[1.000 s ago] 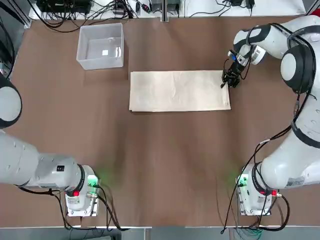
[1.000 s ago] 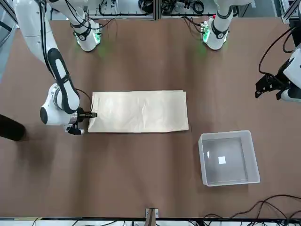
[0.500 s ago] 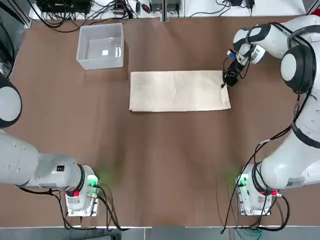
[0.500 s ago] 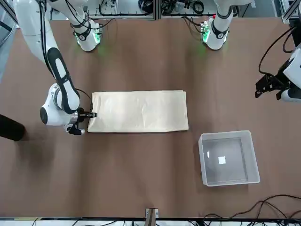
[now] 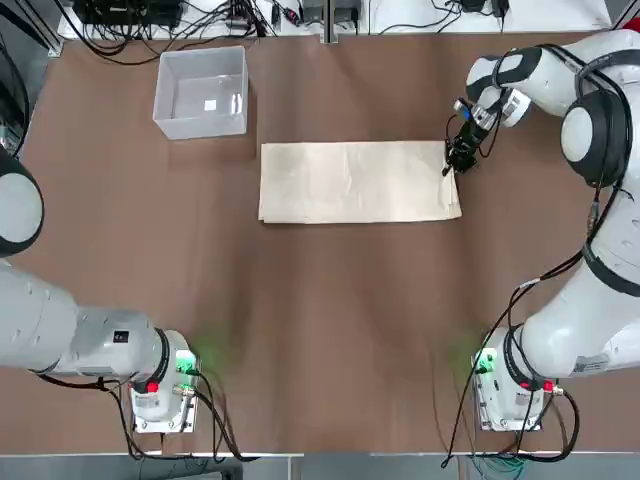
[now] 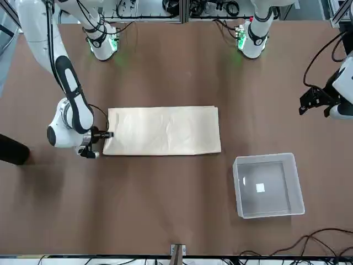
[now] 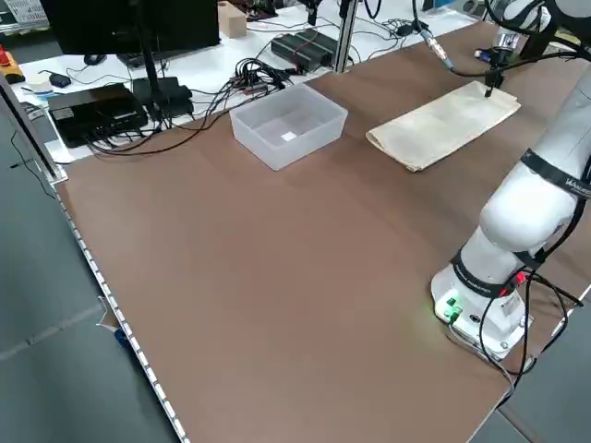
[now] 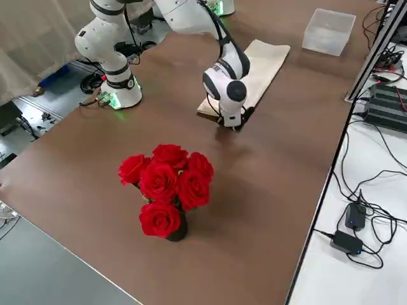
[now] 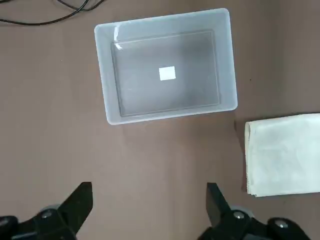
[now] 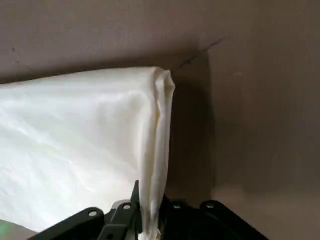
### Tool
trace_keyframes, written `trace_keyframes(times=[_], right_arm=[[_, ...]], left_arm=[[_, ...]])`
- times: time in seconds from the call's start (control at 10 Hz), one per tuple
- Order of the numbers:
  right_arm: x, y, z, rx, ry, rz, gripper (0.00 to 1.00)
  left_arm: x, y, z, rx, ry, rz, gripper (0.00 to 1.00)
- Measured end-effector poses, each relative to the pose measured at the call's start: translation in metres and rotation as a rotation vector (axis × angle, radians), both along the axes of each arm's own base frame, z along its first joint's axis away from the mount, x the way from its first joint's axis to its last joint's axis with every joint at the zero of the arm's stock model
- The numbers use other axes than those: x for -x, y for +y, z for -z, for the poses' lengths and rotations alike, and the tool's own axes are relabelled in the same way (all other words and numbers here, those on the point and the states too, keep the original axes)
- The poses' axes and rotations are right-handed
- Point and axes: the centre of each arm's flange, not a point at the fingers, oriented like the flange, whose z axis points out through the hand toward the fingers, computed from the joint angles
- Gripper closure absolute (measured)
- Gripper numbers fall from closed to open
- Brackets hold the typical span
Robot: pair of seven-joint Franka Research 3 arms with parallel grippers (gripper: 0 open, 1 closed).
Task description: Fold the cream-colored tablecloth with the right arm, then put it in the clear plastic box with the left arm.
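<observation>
— What do we see on the brown table (image 5: 330, 300)?

— We see the cream-colored tablecloth (image 5: 358, 181) lying flat as a long rectangle near the middle. The right gripper (image 5: 459, 158) is down at its right short edge, near the middle of that edge. In the right wrist view its fingers (image 10: 120, 220) are pinched together on the cloth's layered edge.

— And the other arm?

— We find the left gripper (image 9: 149, 206) held high above the table's left side, jaws spread wide and gripping nothing. It looks down on the clear plastic box (image 9: 227, 65), which stands close to the cloth's left end, toward the far left corner.

— Anything else we can report?

— A dark vase of red roses (image 8: 166, 187) stands beyond the cloth on the robot's right.
</observation>
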Motion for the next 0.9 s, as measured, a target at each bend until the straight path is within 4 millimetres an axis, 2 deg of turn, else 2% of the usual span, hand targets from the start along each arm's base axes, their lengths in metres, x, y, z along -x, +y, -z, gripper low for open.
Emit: trace_keyframes(times=[0.2,0.4,0.6,0.9], right_arm=[[-0.003,0.026,-0.011,0.025,0.019,0.032,0.92],[-0.002,0.056,-0.036,0.023,0.035,0.027,0.92],[-0.002,0.052,-0.055,0.006,0.042,0.024,0.92],[-0.001,0.015,-0.073,-0.050,0.057,0.007,0.92]], left_arm=[[0.000,0.000,0.000,0.000,0.000,0.000,0.00],[0.000,0.000,0.000,0.000,0.000,0.000,0.00],[0.000,0.000,0.000,0.000,0.000,0.000,0.00],[0.000,0.000,0.000,0.000,0.000,0.000,0.00]])
